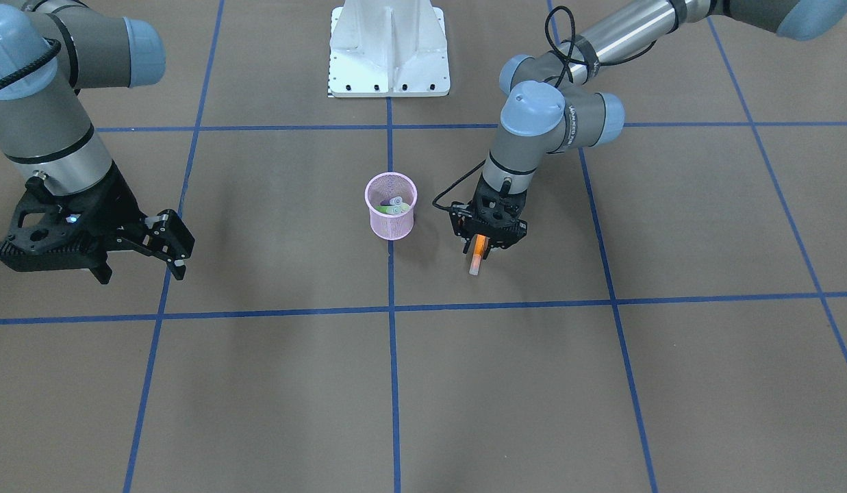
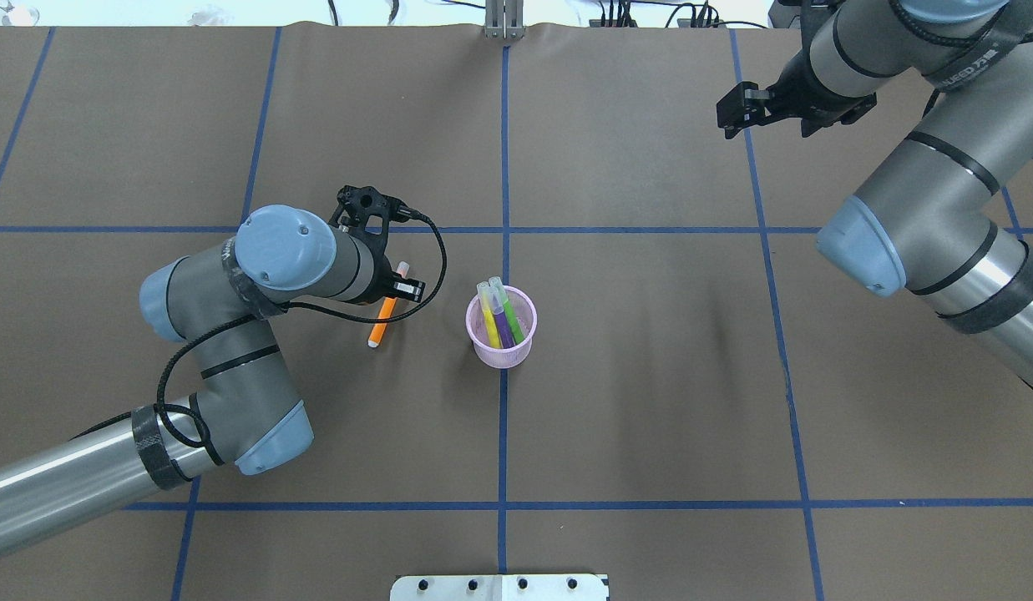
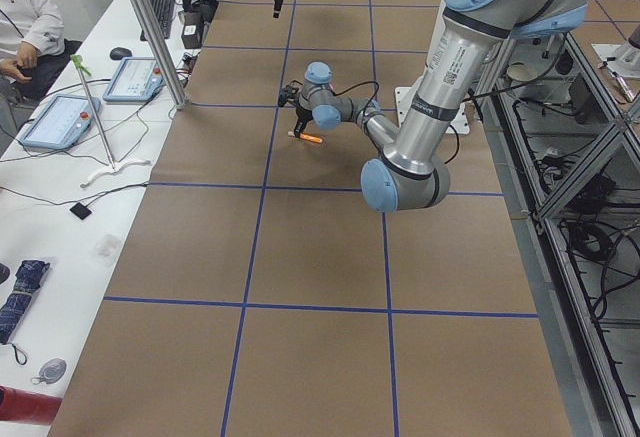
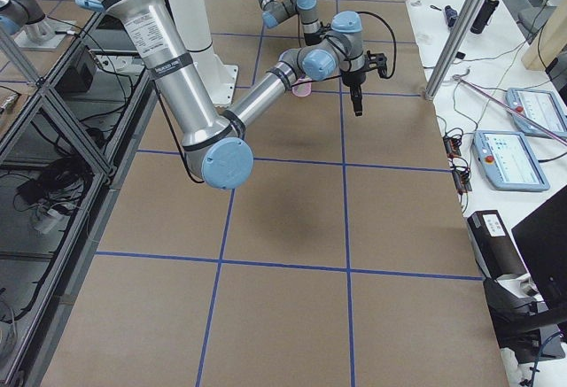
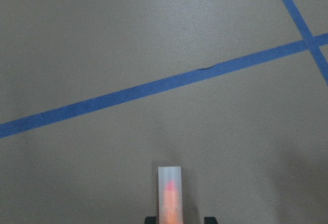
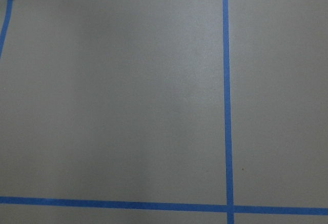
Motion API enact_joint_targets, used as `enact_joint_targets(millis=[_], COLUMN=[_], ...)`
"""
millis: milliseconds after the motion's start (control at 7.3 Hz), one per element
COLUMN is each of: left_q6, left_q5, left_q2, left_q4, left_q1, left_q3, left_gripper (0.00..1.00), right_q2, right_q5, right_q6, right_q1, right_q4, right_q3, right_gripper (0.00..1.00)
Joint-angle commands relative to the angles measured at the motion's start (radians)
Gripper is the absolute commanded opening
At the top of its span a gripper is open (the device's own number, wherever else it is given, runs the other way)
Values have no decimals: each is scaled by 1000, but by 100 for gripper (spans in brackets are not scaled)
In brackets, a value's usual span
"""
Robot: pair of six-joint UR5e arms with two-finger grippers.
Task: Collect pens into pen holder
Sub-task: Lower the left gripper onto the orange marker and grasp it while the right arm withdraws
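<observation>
Left gripper [image 2: 392,290]: part open around orange pen [image 2: 381,324], which lies slanted, just left of holder [image 2: 501,359]. Holder stands upright on the centre tape line. Yellow, purple and green pens [image 2: 501,321] lean inside it. Right gripper [image 1: 173,241]: far right, well apart, jaws spread, empty.

Risks: grip would sit toward the cap end, so the pen may pivot in the jaws when tilted upright. Its tip could then catch the rim or the leaning pens and topple the light mesh cup.

Unclear: whether the pen's tail rests on the table or hangs clear. The left wrist view shows only the cap; the pads are cut off.
</observation>
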State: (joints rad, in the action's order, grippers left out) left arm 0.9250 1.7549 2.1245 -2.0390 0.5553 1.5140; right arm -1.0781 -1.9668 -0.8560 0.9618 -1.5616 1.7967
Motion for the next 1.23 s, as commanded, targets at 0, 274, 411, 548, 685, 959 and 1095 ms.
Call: enact_joint_targets(millis=[0, 274, 411, 548, 685, 959, 1095], left_q6=[0, 0, 0, -2, -2, -6, -21], left_q5=[0, 2, 2, 3, 2, -5, -5], left_q2=[3, 6, 6, 6, 6, 3, -3], left_q4=[-1, -1, -3, -4, -4, -38, -128], left_q1=[0, 0, 0, 2, 3, 18, 21], left_q3=[-15, -18, -15, -5, 32, 151, 205], left_gripper=[38, 19, 0, 0, 0, 0, 0], right_q2=[-2, -6, -6, -6, -6, -6, -6], right_q5=[0, 2, 0, 2, 0, 2, 3], right_q6=[0, 0, 0, 0, 0, 0, 0], right_q1=[0, 0, 0, 0, 0, 0, 0], right_q4=[0, 2, 2, 2, 2, 2, 3], right_q3=[0, 1, 1, 3, 3, 4, 4], right_gripper=[99, 99, 99, 99, 99, 99, 100])
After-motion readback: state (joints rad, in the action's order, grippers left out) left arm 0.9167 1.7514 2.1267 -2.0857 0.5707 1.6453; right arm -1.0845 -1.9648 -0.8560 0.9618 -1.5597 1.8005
